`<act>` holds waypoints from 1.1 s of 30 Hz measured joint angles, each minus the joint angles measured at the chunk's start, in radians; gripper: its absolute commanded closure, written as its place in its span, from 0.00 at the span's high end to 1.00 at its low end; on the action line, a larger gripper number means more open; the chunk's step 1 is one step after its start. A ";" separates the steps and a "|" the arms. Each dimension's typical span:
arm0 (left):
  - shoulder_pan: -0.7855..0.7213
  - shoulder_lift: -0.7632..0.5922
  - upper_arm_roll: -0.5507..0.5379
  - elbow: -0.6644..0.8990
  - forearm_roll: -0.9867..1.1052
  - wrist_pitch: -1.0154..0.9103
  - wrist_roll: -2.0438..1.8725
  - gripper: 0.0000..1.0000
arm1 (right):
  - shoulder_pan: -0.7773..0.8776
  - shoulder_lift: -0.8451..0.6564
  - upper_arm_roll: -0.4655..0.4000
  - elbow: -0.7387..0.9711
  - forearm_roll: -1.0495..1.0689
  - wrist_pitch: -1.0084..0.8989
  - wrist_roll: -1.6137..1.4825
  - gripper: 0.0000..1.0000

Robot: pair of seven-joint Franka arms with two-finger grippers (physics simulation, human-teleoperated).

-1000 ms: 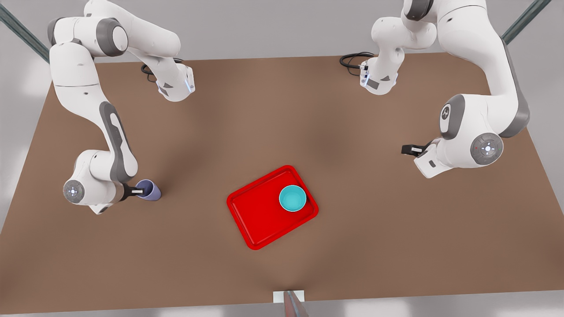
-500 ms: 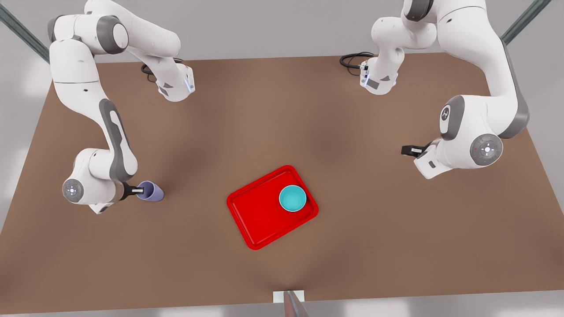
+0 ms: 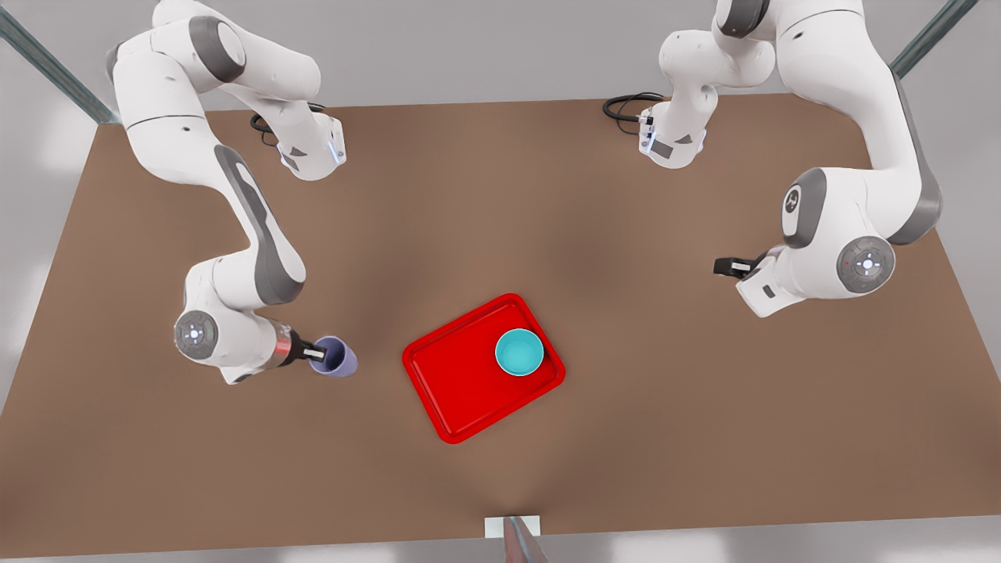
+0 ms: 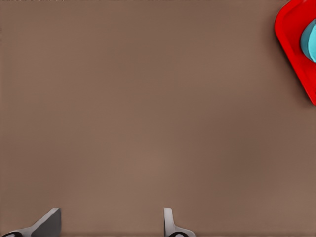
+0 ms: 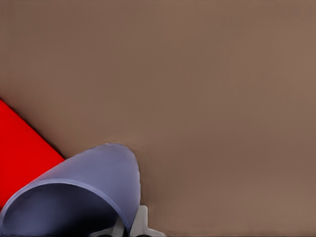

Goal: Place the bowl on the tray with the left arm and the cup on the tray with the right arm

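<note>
Left wrist view: my fingers over bare table, tray at the edge

My left gripper (image 4: 111, 224) hangs with its two grey fingertips (image 4: 49, 222) spread apart and nothing between them, above the plain brown table (image 4: 148, 108). Well away from them, a rounded corner of the red tray (image 4: 291, 44) comes into sight, with a sliver of the teal bowl (image 4: 310, 42) on it.

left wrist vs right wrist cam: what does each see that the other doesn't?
Left wrist view alone: the bowl sitting on the tray, and the left gripper open with nothing between its fingers. Right wrist view alone: the cup, held at its rim by the right gripper. Both: a part of the red tray and the brown table.
</note>
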 measured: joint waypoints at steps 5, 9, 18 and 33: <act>0.000 0.000 0.001 0.000 0.000 0.000 0.000 1.00 | 0.136 0.129 0.000 0.192 0.003 -0.022 0.238 0.21; 0.000 0.001 0.002 0.000 0.000 0.000 0.000 1.00 | 0.207 0.246 0.002 0.327 0.006 -0.006 0.328 0.21; 0.000 0.007 0.002 0.000 0.000 0.003 0.000 1.00 | 0.309 0.354 0.018 0.409 0.023 0.070 0.301 0.21; 0.001 0.012 0.003 0.000 0.000 0.006 0.000 1.00 | 0.349 0.376 -0.008 0.373 -0.040 0.094 0.012 0.28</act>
